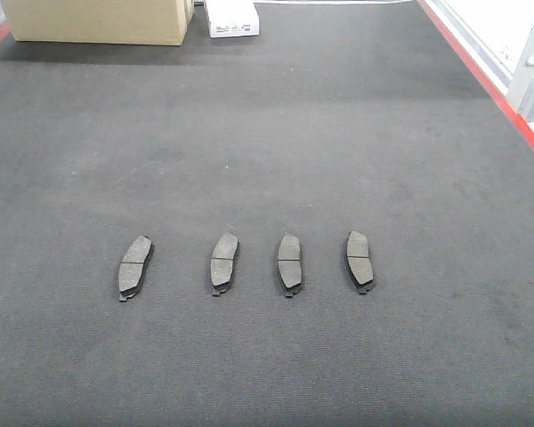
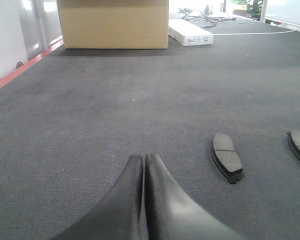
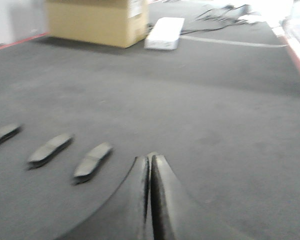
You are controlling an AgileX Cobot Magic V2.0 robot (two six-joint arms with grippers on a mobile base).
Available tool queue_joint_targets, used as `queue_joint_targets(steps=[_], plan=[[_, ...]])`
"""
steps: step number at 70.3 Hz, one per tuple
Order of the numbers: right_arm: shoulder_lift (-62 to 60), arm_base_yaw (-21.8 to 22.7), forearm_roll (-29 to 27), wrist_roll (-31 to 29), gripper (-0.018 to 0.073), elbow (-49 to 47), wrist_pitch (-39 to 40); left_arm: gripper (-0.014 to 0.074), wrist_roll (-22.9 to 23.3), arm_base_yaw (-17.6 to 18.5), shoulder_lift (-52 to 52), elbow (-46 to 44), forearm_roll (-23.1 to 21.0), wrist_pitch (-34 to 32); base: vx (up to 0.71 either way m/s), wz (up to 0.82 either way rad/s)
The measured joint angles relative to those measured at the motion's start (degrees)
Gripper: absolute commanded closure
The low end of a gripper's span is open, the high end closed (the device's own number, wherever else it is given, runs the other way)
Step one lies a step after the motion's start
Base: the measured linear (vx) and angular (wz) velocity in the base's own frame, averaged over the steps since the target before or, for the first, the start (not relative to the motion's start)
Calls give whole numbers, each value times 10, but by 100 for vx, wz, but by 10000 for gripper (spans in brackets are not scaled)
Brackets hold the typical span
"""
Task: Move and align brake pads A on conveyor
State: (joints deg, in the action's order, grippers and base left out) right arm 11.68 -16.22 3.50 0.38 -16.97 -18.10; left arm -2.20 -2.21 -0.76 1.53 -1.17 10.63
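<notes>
Four brake pads (image 1: 249, 263) lie in a row across the lower middle of the front view, apart, on the conveyor (image 1: 338, 133). Left gripper (image 2: 144, 159) and right gripper (image 3: 150, 159) are clenched empty, fingertips together above the belt.

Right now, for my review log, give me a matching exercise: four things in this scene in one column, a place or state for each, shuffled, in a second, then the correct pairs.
Things:
1. brake pads
2. cardboard box
3. white flat box
4. left tool

Places or states:
a. shut, holding nothing, low over the conveyor
b. far end of the belt, towards the left edge of the front view
c. in a row of four across the belt, lying apart
d. just right of the cardboard box at the far end

Pairs: 1-c, 2-b, 3-d, 4-a
</notes>
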Motion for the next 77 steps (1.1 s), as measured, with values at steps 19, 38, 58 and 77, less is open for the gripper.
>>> queue_joint_targets(steps=[19,38,58,77], plan=[[-86,103,-20,-4,566,141,113,602,0,0,0,0,0,0,0,0],[-123,164,-21,-4,566,185,114,602,0,0,0,0,0,1,0,0],[-123,164,-22,-4,566,185,111,602,0,0,0,0,0,1,0,0],[-123,164,-22,0,566,185,111,602,0,0,0,0,0,1,0,0]])
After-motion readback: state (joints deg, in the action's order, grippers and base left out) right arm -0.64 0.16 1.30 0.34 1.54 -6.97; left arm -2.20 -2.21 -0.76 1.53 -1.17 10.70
